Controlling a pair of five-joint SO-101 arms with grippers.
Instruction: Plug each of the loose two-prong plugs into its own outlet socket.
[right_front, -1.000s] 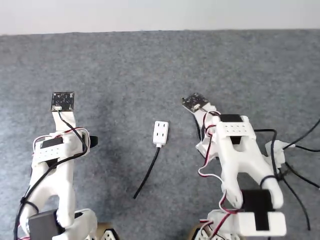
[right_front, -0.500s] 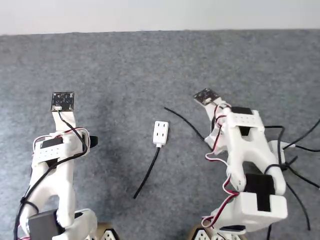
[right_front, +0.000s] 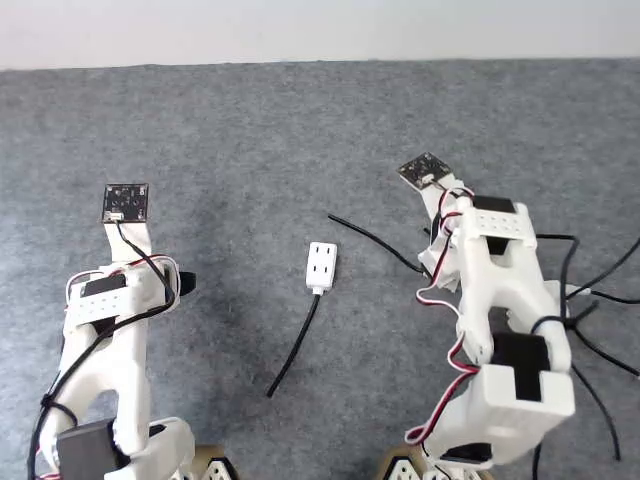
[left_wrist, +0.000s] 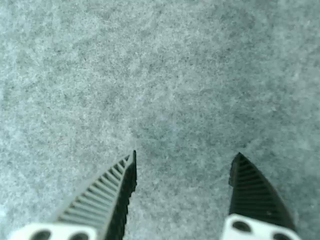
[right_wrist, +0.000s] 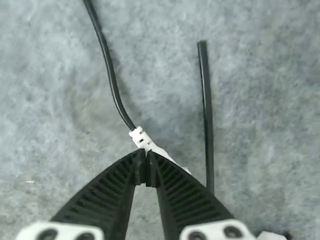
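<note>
A white outlet block (right_front: 321, 266) lies flat on the grey carpet between the two arms, its black cord (right_front: 295, 348) trailing toward the front. My right gripper (right_wrist: 146, 158) is shut on a small white two-prong plug (right_wrist: 142, 137). The plug's black cord (right_wrist: 107, 70) runs away from the fingertips. In the high view that cord (right_front: 370, 240) stretches from the right arm (right_front: 490, 270) toward the outlet block. My left gripper (left_wrist: 182, 162) is open over bare carpet, with nothing between its fingers; its arm (right_front: 110, 310) stands left of the outlet block.
A second black cord (right_wrist: 205, 100) lies beside the held plug, its cut end pointing away. Loose black wires (right_front: 600, 285) spread over the carpet right of the right arm. The carpet's far edge meets a white wall (right_front: 320, 30).
The right arm has swung farther from the front edge and to the right. A black cord that was hidden under it a second ago now lies stretched out toward the outlet block. The left arm is unchanged.
</note>
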